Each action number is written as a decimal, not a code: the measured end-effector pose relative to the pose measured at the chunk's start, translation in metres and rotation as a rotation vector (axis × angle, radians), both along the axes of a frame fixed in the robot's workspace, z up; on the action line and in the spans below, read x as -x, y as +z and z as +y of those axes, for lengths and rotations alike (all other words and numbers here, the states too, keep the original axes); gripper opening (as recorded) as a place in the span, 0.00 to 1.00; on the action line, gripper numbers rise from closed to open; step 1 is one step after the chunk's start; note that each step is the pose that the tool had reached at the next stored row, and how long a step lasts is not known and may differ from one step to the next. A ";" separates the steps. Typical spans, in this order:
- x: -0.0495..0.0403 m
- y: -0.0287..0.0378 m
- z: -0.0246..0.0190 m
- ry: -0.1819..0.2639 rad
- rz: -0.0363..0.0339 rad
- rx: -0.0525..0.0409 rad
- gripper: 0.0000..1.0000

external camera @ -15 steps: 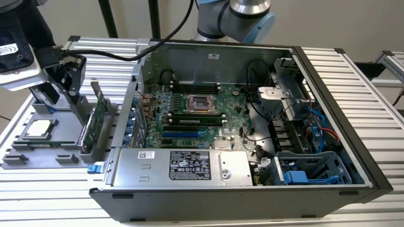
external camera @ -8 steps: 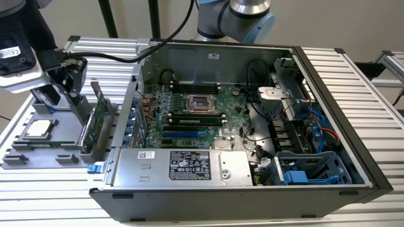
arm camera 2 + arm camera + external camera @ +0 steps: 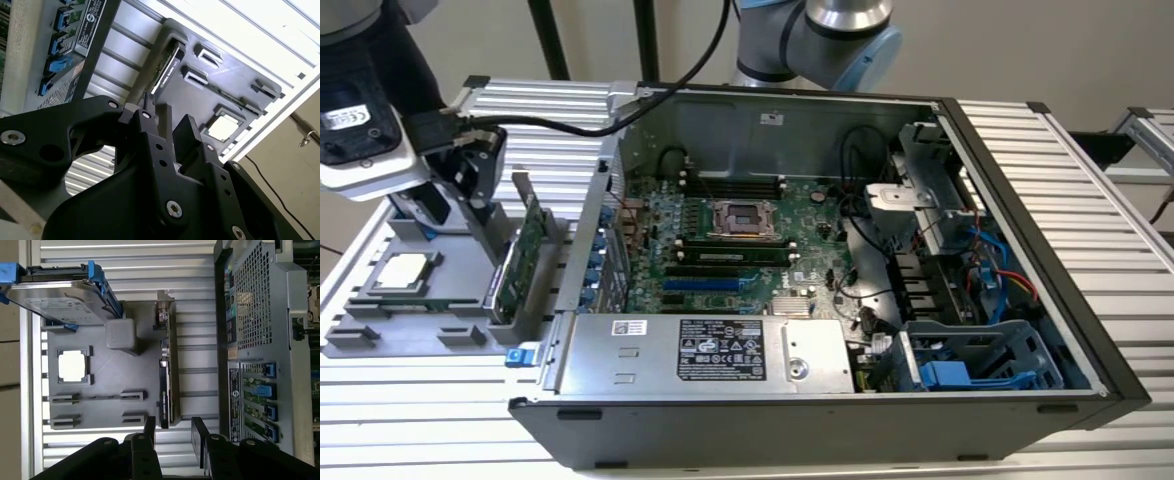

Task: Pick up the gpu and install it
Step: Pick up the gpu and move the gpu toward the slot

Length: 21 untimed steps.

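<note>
The gpu [image 3: 528, 258] stands on its long edge in a slot of the grey holder tray [image 3: 400, 335], at the exterior view's left beside the open computer case [image 3: 881, 420]. In both wrist views it shows edge-on as a thin dark strip, gpu [image 3: 165, 382], gpu [image 3: 168, 70]. My gripper [image 3: 462, 200] hovers above the tray, just left of the card's far end in the exterior view. Its black fingers [image 3: 200, 435] are open and hold nothing, with the gripper [image 3: 175, 432], gripper [image 3: 165, 131] roughly in line with the card's edge but clear of it.
A silver hard drive with blue rails [image 3: 60, 295] and a square silver CPU chip [image 3: 72, 365] sit on the same tray. Inside the case lie the motherboard [image 3: 734, 250] with blue slots [image 3: 707, 285], a power supply [image 3: 707, 350] and loose cables [image 3: 987, 270]. Ribbed metal tabletop [image 3: 1081, 190] surrounds everything.
</note>
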State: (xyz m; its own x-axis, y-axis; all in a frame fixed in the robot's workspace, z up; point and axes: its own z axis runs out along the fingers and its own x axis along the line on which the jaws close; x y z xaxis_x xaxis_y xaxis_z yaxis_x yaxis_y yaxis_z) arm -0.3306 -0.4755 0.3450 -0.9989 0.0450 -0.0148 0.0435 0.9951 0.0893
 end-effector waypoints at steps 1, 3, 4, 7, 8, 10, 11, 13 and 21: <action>0.0000 -0.0006 0.0000 0.000 0.0000 -0.0001 1.00; -0.0001 -0.0017 0.0001 0.000 0.0000 0.0000 1.00; -0.0001 -0.0022 0.0001 0.000 0.0000 0.0000 1.00; -0.0001 -0.0037 0.0001 0.000 0.0000 0.0000 1.00; -0.0001 -0.0042 0.0001 0.000 0.0001 0.0000 1.00; -0.0002 -0.0051 0.0002 0.000 0.0001 0.0001 1.00; -0.0002 -0.0055 0.0003 0.000 0.0001 0.0001 1.00; -0.0001 -0.0064 0.0004 0.000 0.0000 0.0000 1.00; -0.0002 -0.0099 0.0008 0.000 0.0002 0.0002 1.00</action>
